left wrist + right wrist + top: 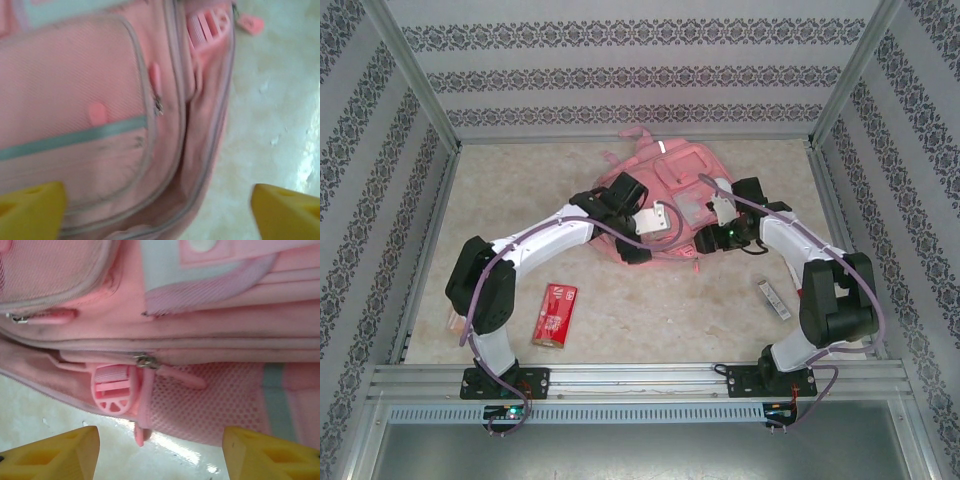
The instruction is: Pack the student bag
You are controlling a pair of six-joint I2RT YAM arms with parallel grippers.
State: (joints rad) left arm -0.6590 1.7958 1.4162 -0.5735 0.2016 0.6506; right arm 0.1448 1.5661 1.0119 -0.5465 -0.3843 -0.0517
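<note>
The student bag (665,180), a soft pink backpack, lies flat at the back middle of the table. Both grippers hover over its near edge. My left gripper (660,222) is open, its yellow fingertips (31,209) spread wide over the bag (90,100) where two grey zip lines (200,165) curve with a darker fold between them. My right gripper (718,212) is open too, with nothing between its fingertips (56,455). It sits just off the bag's side, facing a pink buckle (114,389), a metal zip slider (145,361) and a mesh pocket (210,400).
A small red packet (556,313) lies on the table (650,320) near the left arm's base. A small grey-white oblong (775,298) lies near the right arm. Patterned walls and metal frame posts enclose the table on three sides.
</note>
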